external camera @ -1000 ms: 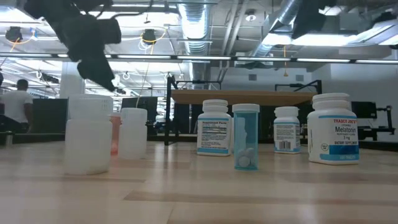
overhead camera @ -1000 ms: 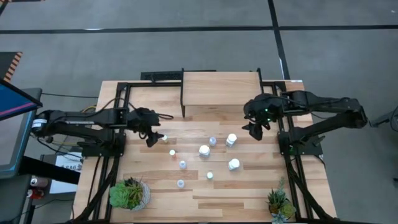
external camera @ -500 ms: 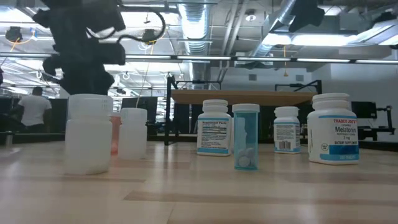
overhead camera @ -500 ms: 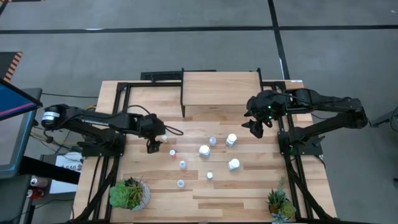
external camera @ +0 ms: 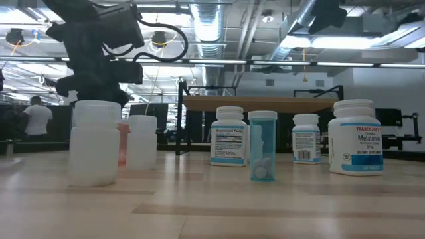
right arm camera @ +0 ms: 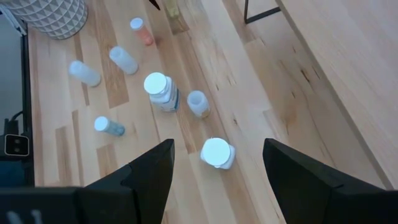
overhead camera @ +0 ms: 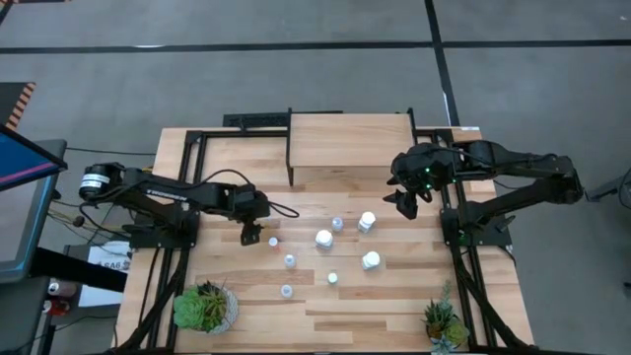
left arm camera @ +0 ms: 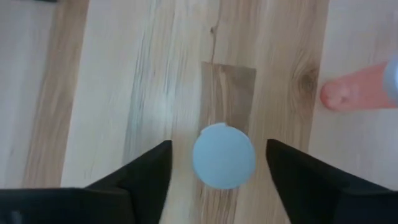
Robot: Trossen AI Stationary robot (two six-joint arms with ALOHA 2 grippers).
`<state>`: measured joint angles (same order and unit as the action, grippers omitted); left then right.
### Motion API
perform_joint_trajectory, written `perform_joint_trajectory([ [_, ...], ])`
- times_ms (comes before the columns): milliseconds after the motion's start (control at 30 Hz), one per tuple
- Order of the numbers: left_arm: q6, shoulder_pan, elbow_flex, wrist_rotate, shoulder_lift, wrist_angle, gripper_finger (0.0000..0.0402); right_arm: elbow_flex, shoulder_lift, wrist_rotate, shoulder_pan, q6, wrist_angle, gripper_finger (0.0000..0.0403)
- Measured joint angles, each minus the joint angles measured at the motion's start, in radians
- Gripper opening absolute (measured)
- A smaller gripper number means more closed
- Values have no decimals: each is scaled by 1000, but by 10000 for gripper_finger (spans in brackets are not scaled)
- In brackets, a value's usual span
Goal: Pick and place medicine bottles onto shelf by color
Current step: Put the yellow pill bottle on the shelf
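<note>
Several medicine bottles stand upright on the wooden table, among them a big white one (overhead camera: 324, 238), a pale blue one (external camera: 263, 155) and an orange one (overhead camera: 273, 242). My left gripper (overhead camera: 251, 234) is open, pointing steeply down over a small bottle. That bottle's round pale cap (left arm camera: 223, 155) shows between the two fingers (left arm camera: 149, 165) with a gap on either side. The shelf (overhead camera: 350, 140) stands at the table's far edge. My right gripper (overhead camera: 406, 202) hangs open above the table, near the shelf's right end, over the white-capped bottles (right arm camera: 217, 153).
Two potted green plants sit at the near corners, one at the left (overhead camera: 204, 306) and one at the right (overhead camera: 444, 323). Black metal frames (overhead camera: 187, 177) run along both sides of the table. A person (external camera: 36, 119) stands far off in the room.
My left gripper has come down, rolling its wrist as it went. Its fingers now stand on either side of the small bottle, which they were beside a second ago. No bottle has moved.
</note>
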<state>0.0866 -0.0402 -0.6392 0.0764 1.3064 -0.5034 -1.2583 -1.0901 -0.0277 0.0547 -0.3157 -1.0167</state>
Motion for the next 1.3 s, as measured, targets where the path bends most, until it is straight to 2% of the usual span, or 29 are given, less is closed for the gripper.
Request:
perform_joint_trajectory([
  [300, 42, -1, -36, -29, 0, -9, 113, 0, 0, 0, 0, 0, 0, 270],
  [433, 29, -1, -131, -22, 0, -55, 82, 0, -1, 0, 0, 0, 0, 270],
  [567, 27, -19, -268, -22, 0, -202, 77, 0, -2, 1, 0, 0, 0, 270],
  [767, 31, -117, -562, -44, 6, -384, 84, 0, -2, 0, 0, -30, 2, 270],
  [867, -16, -197, -734, -54, 58, -439, 77, 0, -2, 1, 0, -54, 1, 270],
  [1167, -295, -399, -1329, -70, 461, -674, 87, 1, -3, 1, 0, -103, 1, 270],
  [1300, -371, -468, -1520, -120, 622, -725, 84, 1, -3, 1, 0, -103, 0, 270],
])
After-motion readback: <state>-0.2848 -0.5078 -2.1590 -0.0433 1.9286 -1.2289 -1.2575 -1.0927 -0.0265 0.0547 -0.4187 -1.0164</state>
